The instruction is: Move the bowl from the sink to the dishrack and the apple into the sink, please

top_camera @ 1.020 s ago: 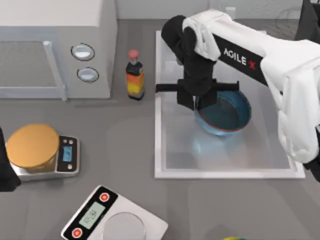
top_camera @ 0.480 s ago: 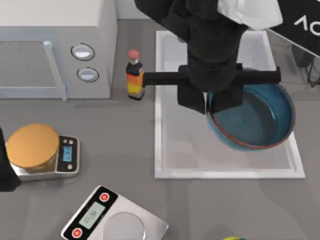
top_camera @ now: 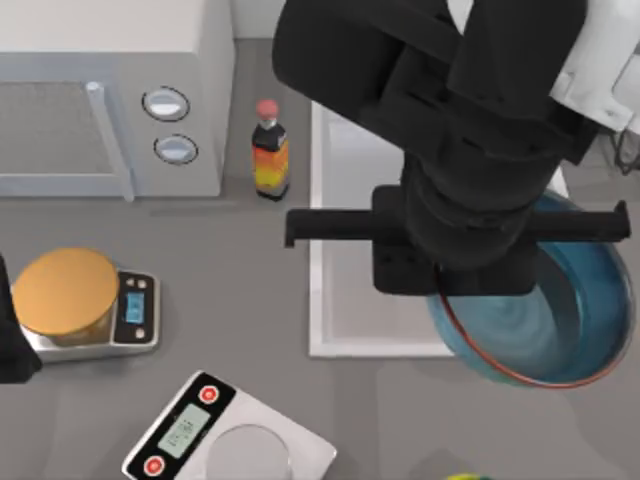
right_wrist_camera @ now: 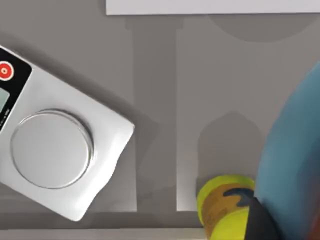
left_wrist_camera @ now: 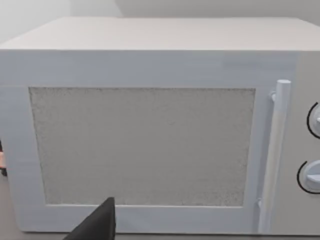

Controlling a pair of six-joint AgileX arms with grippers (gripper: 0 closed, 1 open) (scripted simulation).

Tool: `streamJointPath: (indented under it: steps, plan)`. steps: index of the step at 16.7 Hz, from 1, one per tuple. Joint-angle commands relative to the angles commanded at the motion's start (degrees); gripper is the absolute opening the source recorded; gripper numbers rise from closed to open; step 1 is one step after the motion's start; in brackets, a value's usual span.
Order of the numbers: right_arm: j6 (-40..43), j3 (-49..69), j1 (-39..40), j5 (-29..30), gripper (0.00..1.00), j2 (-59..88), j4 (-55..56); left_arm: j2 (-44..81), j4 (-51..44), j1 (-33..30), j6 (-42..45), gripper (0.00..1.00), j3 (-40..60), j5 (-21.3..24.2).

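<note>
- The right arm (top_camera: 470, 150) and its bowl (top_camera: 560, 320) cover the sink's (top_camera: 330, 300) right side; the left strip is bare.
- A bottle (top_camera: 270, 150) stands between microwave (top_camera: 110, 100) and sink.
- Two scales (top_camera: 225, 435) crowd the lower left of the surface (top_camera: 250, 290); the grey middle is free.

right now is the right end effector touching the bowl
Touching. In the top view the right end effector is clamped on the near-left rim of the bowl, holding it lifted past the sink edge.
</note>
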State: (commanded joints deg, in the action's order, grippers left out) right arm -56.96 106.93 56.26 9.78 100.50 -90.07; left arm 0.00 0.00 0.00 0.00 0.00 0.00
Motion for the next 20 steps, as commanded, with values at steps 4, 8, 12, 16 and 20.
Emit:
streamJointPath:
  steps: [4,8,12,16,20]
  plan:
    - [0.1,0.2,-0.3,0.0,0.00,0.1,0.1,0.0,0.0,0.0,0.0,1.00,0.0,0.0]
    - [6.1,-2.6,-5.6,-1.9,0.00,-0.6,5.8,0.0,0.0,0.0,0.0,1.00,0.0,0.0]
    - [18.4,-7.6,-18.8,-6.5,0.00,-1.7,19.9,0.0,0.0,0.0,0.0,1.00,0.0,0.0]
    - [30.4,-13.7,-37.0,-12.9,0.00,-4.9,40.6,0.0,0.0,0.0,0.0,1.00,0.0,0.0]
    - [40.5,-20.4,-55.5,-20.6,0.00,-11.5,63.3,0.0,0.0,0.0,0.0,1.00,0.0,0.0]
